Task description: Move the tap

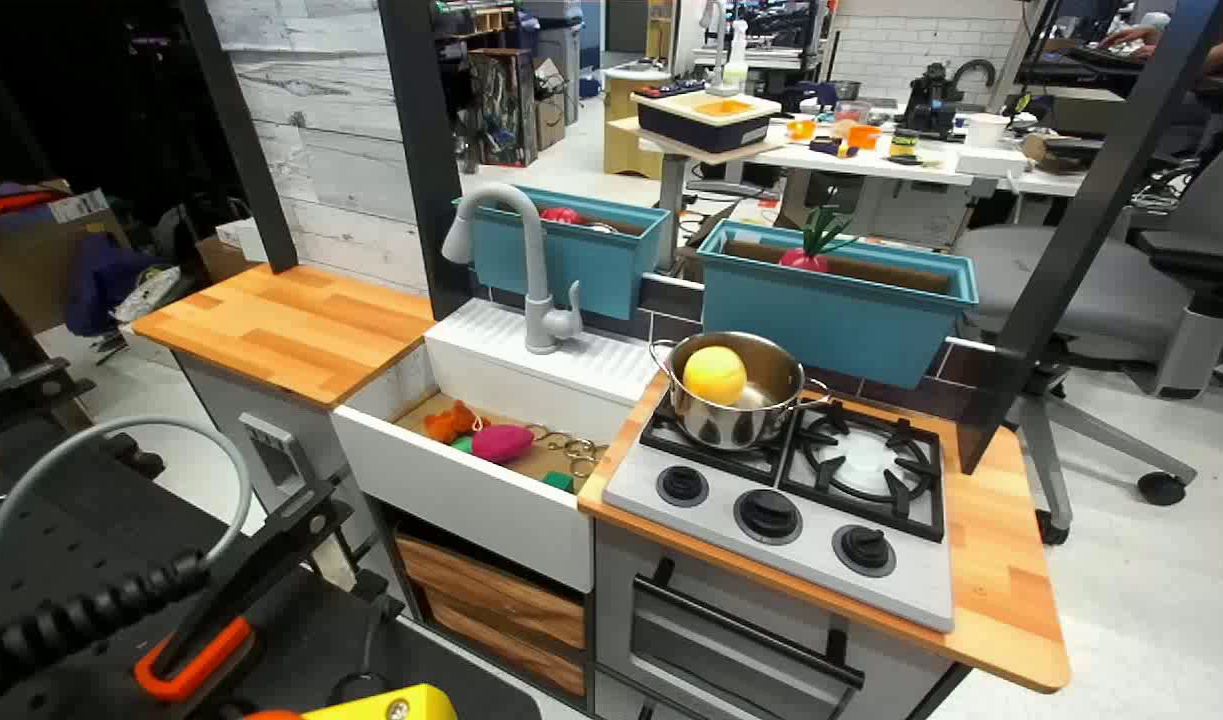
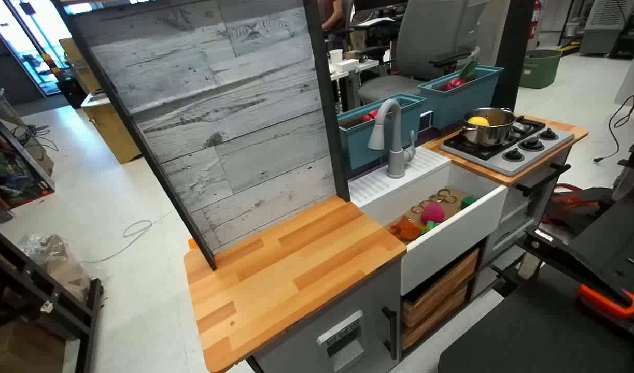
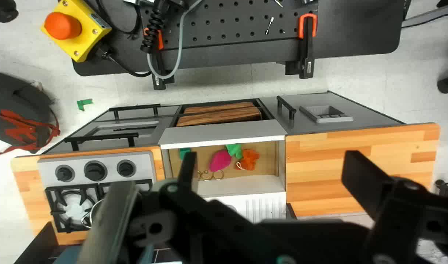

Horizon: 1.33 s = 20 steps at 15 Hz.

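One toy kitchen [image 1: 731, 590]: we see it in both exterior views, and there stands our tap [image 1: 538, 265], upright on the white ledge [image 1: 611, 360] behind the sink [image 1: 461, 500]!
Wooden counter [image 1: 281, 320]: low and flat beside the sink, its edge a worry only for an approach that comes in too low.
Dark post [image 1: 429, 150]: hard edge near the tap, and a wide swing could clip it.
Sink: this is the free room; the air above those toys [image 1: 502, 443] looks like the safest lane.
Blue planter [image 1: 601, 270]: just behind the tap, touching or apart I can't tell, so don't count on reaching round the back.
Pot [image 1: 731, 425]: up on the stove [image 1: 716, 512], yellow ball [image 1: 715, 376] inside, one to clear on that flank.
Gripper [image 3: 270, 157]: fingers [image 3: 363, 179] spread wide, nothing between them in the wrist view, its own body blocking much of the ledge.
Tap: looks light, stiff and smooth, probably anchored at the base [image 1: 540, 335], so expect a turn, not a lift.
Spout [image 1: 458, 238]: seems to point along the ledge toward the wooden counter; best hold of all, good leverage, but that round skin may slip, so squeeze snugly.
Lever [image 1: 575, 300]: slim, likely the fragile bit, so no tugging there!
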Each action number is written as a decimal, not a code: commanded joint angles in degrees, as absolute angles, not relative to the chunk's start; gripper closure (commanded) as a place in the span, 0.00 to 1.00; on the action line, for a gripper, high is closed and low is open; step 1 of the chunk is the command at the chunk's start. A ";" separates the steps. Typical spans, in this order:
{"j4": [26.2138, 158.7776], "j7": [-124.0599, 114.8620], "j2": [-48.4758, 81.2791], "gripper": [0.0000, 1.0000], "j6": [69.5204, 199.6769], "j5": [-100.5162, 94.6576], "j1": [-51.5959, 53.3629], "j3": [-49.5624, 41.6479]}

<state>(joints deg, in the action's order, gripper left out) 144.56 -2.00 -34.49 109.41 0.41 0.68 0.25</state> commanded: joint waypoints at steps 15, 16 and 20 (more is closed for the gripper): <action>144.45 -1.89 -34.47 0.00 109.28 0.51 0.46 0.43; 144.45 -1.89 -34.47 0.00 109.28 0.51 0.46 0.43; 144.25 -3.74 -31.59 0.00 111.00 0.05 0.18 1.36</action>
<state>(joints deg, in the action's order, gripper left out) 144.61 -2.44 -34.24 109.44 0.41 0.68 0.47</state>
